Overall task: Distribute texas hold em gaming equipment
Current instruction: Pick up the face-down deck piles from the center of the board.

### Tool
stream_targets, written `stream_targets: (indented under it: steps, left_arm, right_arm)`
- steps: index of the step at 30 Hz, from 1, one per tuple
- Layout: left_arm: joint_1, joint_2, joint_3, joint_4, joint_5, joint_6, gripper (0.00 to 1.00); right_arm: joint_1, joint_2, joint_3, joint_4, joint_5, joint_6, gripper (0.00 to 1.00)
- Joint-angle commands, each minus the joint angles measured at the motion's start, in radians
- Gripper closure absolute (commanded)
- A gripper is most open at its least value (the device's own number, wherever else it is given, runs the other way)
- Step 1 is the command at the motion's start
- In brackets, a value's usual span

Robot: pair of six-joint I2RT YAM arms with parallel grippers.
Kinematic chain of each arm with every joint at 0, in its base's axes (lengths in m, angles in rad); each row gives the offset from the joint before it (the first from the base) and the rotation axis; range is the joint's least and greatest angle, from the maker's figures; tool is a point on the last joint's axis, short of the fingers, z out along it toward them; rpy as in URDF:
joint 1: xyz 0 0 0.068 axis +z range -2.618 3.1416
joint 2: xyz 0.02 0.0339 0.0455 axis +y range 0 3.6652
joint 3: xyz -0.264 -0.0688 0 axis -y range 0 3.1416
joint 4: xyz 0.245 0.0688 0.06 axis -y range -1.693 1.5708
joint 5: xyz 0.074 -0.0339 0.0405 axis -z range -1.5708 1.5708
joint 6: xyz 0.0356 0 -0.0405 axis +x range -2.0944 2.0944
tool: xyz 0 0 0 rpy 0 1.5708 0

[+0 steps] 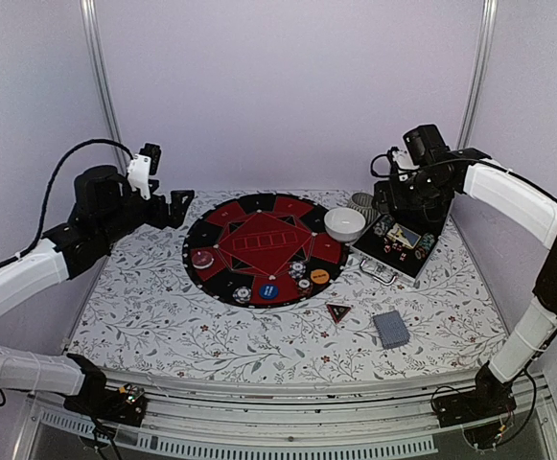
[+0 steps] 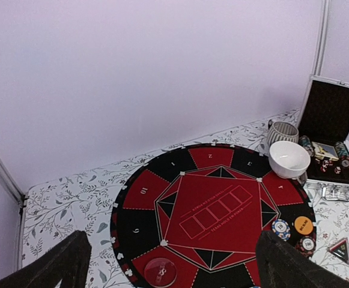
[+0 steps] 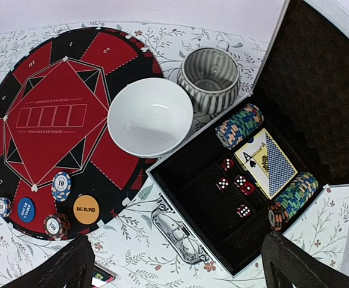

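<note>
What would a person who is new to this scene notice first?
The round red-and-black poker mat fills the table's middle, with a white bowl at its far right edge. Right of it, an open black case holds chip rolls, red dice and playing cards.

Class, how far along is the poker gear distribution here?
Done: three poker chips, the Big Blind disc and a blue disc lie on the round mat. In hand: nothing; left end effector and right end effector stand open. Probably left: chip rolls and cards in the case, deck and triangular marker beside the mat.
</note>
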Motion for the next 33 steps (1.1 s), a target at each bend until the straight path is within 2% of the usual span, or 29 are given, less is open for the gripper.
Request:
stream_targets:
  steps: [1, 4, 9, 14, 17, 22, 29, 33]
  left_arm:
    - [0.044, 0.073, 0.033, 0.032, -0.035, 0.006, 0.02]
    - [0.090, 0.084, 0.009, 0.033, 0.023, -0.020, 0.02]
    - [0.112, 0.068, -0.032, 0.041, -0.006, -0.013, 0.02]
    - [0.122, 0.077, -0.043, 0.050, -0.024, -0.003, 0.02]
    - [0.126, 0.089, -0.040, 0.046, -0.025, -0.002, 0.02]
    - [0.130, 0.096, -0.038, 0.043, -0.022, -0.003, 0.02]
    - [0.132, 0.094, -0.041, 0.042, -0.019, 0.005, 0.02]
    - [0.132, 0.095, -0.043, 0.042, -0.014, 0.008, 0.02]
  right_arm:
    - [0.006, 0.048, 0.026, 0.009, -0.056, -0.020, 0.01]
    - [0.005, 0.102, 0.064, -0.004, -0.058, -0.022, 0.01]
    - [0.006, 0.175, 0.116, -0.009, -0.037, -0.026, 0.01]
    - [-0.007, 0.216, 0.123, -0.076, 0.144, -0.022, 0.02]
    - [-0.016, 0.220, 0.085, -0.097, 0.177, -0.016, 0.07]
    - [-0.017, 0.220, 0.058, -0.091, 0.121, -0.032, 0.15]
    - [-0.015, 0.240, 0.062, -0.131, 0.011, -0.036, 0.19]
    - [0.016, 0.253, 0.060, -0.218, -0.060, 0.000, 0.20]
